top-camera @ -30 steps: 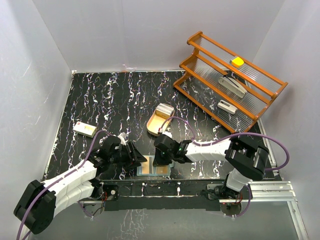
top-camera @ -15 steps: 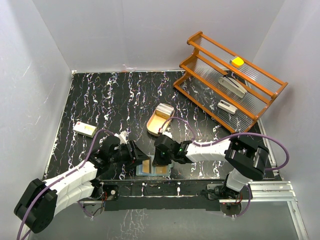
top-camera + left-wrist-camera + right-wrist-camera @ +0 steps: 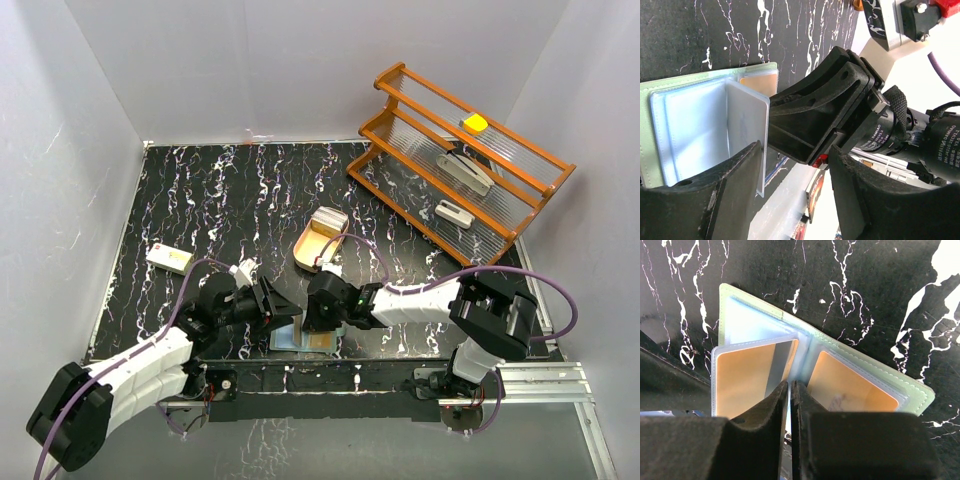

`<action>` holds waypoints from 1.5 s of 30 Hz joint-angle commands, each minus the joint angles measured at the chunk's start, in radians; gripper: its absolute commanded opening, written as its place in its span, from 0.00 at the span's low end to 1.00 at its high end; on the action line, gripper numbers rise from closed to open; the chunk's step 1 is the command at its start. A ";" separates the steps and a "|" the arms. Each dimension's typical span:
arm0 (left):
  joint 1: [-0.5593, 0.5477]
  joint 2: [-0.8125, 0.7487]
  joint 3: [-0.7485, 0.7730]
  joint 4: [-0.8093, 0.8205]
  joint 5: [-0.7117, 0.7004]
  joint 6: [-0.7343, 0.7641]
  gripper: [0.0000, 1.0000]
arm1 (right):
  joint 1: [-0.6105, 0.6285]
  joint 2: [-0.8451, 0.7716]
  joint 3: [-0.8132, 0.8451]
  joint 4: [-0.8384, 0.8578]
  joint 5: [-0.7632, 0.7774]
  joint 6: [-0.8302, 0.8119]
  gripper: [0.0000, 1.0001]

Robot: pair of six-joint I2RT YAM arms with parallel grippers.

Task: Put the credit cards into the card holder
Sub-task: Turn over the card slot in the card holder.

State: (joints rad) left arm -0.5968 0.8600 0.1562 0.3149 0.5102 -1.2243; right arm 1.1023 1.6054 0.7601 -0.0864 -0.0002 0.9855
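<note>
Card holder (image 3: 754, 315) lies open at the table's (image 3: 200, 200) 6 o'clock: pale green, blue-grey pockets, 2 orange cards (image 3: 847, 385) inside. My right gripper (image 3: 790, 386) pinches a pocket leaf. My left gripper (image 3: 796, 156) is spread, the holder's raised pale leaf beside its 9 o'clock finger.

Overhead camera looks down; both close wrist cameras share the card holder (image 3: 751, 315) (image 3: 690, 120).

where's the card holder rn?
Top view: the card holder lies open at the middle of the table's near edge, between the left gripper and the right gripper, nearer than the tan tray.
</note>
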 commanded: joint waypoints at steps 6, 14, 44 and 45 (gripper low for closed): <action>0.002 0.052 0.023 0.084 0.038 -0.020 0.55 | 0.008 -0.034 0.028 -0.089 0.096 -0.042 0.09; -0.003 0.090 0.026 0.137 0.029 -0.032 0.56 | 0.008 -0.106 0.034 -0.157 0.187 -0.049 0.11; -0.206 0.239 0.073 0.303 -0.098 -0.079 0.56 | 0.007 -0.334 0.025 -0.339 0.415 -0.053 0.15; -0.209 0.245 0.075 0.301 -0.098 -0.075 0.56 | 0.007 -0.352 0.029 -0.348 0.438 -0.064 0.15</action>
State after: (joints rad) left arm -0.7921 1.0992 0.1921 0.6201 0.4362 -1.3277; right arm 1.1080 1.3243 0.7631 -0.3676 0.2985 0.9348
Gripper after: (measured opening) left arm 0.555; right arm 0.144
